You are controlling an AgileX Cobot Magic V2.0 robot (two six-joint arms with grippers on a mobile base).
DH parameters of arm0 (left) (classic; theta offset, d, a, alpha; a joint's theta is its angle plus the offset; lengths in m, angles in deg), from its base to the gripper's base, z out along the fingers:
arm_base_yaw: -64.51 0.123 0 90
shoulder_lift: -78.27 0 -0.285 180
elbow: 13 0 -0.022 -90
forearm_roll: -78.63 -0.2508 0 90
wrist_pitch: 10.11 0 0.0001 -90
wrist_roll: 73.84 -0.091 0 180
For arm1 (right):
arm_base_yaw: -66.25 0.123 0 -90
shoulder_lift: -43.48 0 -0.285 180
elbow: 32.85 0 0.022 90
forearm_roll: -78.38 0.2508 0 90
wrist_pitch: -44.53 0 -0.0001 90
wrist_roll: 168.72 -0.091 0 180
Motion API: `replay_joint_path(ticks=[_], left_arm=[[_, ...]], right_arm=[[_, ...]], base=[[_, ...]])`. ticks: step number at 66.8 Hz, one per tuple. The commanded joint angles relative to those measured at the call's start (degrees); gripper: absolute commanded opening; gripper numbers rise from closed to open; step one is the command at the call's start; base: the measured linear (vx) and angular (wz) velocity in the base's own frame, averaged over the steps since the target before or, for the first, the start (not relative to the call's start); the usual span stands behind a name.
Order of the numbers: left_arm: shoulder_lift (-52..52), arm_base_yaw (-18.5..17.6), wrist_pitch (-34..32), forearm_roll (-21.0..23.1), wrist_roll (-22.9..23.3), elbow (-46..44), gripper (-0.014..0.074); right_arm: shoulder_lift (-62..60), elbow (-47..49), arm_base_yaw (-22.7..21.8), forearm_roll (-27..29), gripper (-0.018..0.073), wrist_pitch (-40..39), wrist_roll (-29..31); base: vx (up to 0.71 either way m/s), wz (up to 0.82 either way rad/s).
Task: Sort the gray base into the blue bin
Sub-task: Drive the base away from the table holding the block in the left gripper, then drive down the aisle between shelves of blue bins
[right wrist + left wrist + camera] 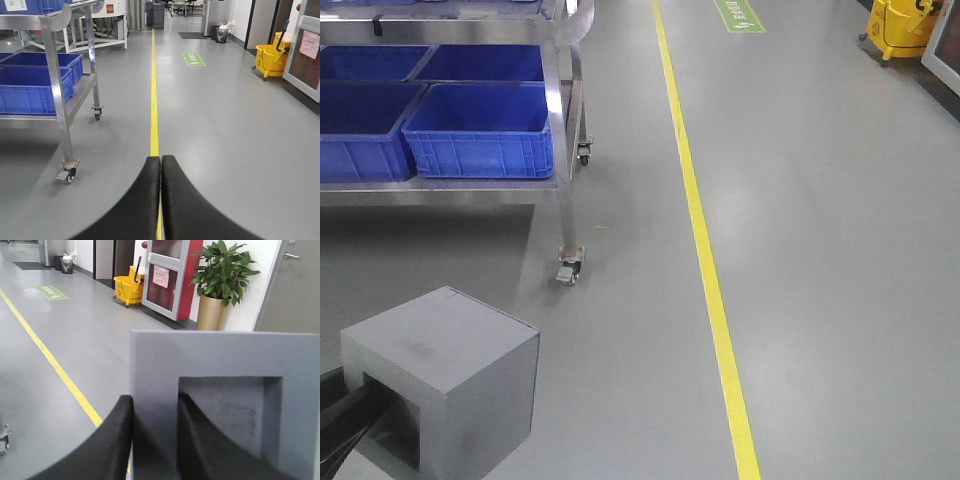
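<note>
The gray base (450, 370) is a matte gray block held above the floor at the lower left of the front view, its square recess facing the camera. My left gripper (155, 405) is shut on one wall of the gray base (225, 355), with one black finger outside the wall and the other inside the recess. Blue bins stand on the cart's lower shelf at the upper left, the nearest blue bin (480, 130) well beyond the block. My right gripper (161, 160) is shut with nothing in it, hanging over the floor.
A steel cart (565, 150) on casters (569, 268) carries the bins. A yellow floor line (705, 250) runs past it on the right. A yellow mop bucket (900, 30) stands at the far right, and a potted plant (222, 280) stands by a door.
</note>
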Motion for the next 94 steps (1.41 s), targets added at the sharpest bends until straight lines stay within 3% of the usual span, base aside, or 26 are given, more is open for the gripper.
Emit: replay_joint_path(ticks=[1,58,94], left_arm=[[-0.1,-0.1,-6.4,0.2,0.3,-1.8,-0.0007],[-0.1,-0.1,-6.4,0.2,0.3,-1.8,-0.0007],[-0.1,-0.1,-6.4,0.2,0.3,-1.8,-0.0007]], right_arm=[[-0.4,-0.3,-0.1,-0.5,-0.0005,-4.5,0.7],[-0.4,-0.3,-0.1,-0.5,-0.0005,-4.5,0.7],[-0.4,-0.3,-0.1,-0.5,-0.0005,-4.5,0.7]], base=[[0.45,0.02],[0.41,0.09],[0.3,0.74]])
